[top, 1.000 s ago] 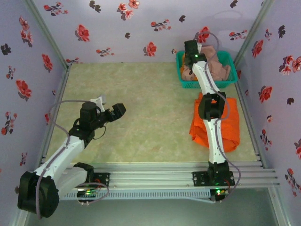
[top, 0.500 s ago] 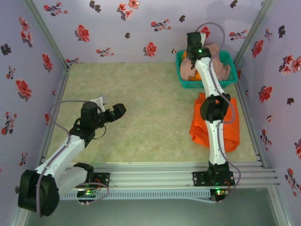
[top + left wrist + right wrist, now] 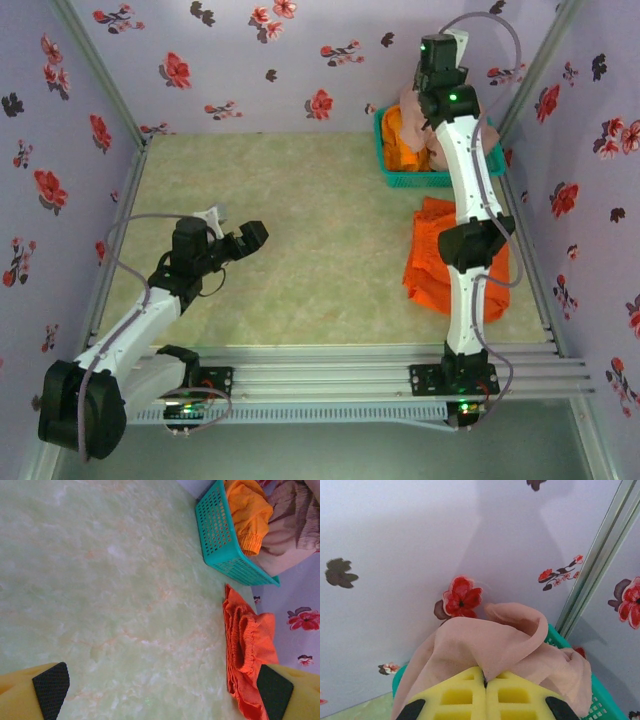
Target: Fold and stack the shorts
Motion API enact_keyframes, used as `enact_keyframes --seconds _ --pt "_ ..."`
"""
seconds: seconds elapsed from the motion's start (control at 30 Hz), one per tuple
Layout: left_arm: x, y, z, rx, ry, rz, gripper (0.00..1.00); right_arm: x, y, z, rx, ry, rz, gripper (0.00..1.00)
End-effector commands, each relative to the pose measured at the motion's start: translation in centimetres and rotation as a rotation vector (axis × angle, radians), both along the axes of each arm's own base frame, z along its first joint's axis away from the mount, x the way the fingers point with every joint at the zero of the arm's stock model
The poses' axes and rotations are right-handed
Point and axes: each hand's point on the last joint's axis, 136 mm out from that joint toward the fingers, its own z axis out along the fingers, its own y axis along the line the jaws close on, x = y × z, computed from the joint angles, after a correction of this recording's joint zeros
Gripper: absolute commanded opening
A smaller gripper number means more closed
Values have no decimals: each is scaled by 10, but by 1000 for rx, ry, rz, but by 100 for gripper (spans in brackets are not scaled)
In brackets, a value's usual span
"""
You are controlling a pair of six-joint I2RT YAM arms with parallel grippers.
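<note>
My right gripper (image 3: 485, 680) is shut on a fold of the dusty pink-beige shorts (image 3: 490, 640) and holds them up above the teal basket (image 3: 402, 181), near the back wall. In the top view the pink cloth (image 3: 409, 101) hangs from the right gripper (image 3: 426, 92) into the basket. One pair of orange shorts (image 3: 398, 135) lies in the basket's left half, the orange shorts (image 3: 247, 510) inside its rim. Another orange pair (image 3: 428, 270) lies folded on the table in front of the basket. My left gripper (image 3: 250, 235) stands open and empty over the table's left half.
The teal mesh basket (image 3: 215, 530) stands in the far right corner against the flowered walls. The folded orange shorts (image 3: 247, 640) lie just beside my left gripper's right fingertip (image 3: 272, 690) in the left wrist view. Bare green tabletop (image 3: 320, 220) spans the middle.
My right gripper has shut on the pink-beige shorts and risen out of the basket toward the back wall, drawing the cloth up. The left arm has not moved.
</note>
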Motion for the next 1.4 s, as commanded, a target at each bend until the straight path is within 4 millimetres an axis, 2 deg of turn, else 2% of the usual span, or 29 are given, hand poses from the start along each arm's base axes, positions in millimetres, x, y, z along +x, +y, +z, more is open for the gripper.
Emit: enact_keyframes --seconds 0.0,0.1,0.13,0.27,0.43,0.53,0.67,0.77,0.83,0.9,0.93,1.0,1.1,1.13,1.2,1.3,1.37 --pt "2 4 4 -6 -26 20 99 -36 17 98 93 -247 80 0" --pt "3 4 5 -9 -32 21 99 -57 51 133 134 -319 233 0" --pt "4 4 5 -10 -33 23 99 -67 70 144 147 -340 310 0" --pt "4 4 9 -13 -46 24 99 -99 123 169 178 -384 504 0" --pt "5 8 20 -13 -80 45 100 -134 214 169 313 -355 837 0" --pt "4 11 29 -8 -106 57 99 -154 261 164 379 -326 1015 0" --pt "0 18 42 -1 -148 88 99 -171 293 159 464 -287 1181 0" --pt "-4 26 48 1 -180 121 100 -176 301 140 449 -211 1234 0" --pt "-8 32 51 1 -200 152 99 -176 300 113 385 -119 1232 3" --pt "-12 40 52 1 -217 186 99 -168 292 79 320 -17 1185 18" --pt "-15 45 52 2 -225 207 99 -162 285 59 287 35 1147 34" --pt "-20 53 53 7 -240 242 99 -148 264 23 248 123 1043 53" --pt "-25 64 55 26 -245 289 99 -136 222 -14 252 193 883 66" --pt "-26 66 55 39 -241 295 99 -140 211 -21 250 197 842 69" --pt "-25 67 54 61 -224 295 99 -153 203 -32 248 188 816 76" --pt "-18 64 51 80 -171 282 99 -185 209 -56 224 205 818 81" --pt "-10 58 49 78 -126 247 99 -205 216 -83 211 251 811 81"
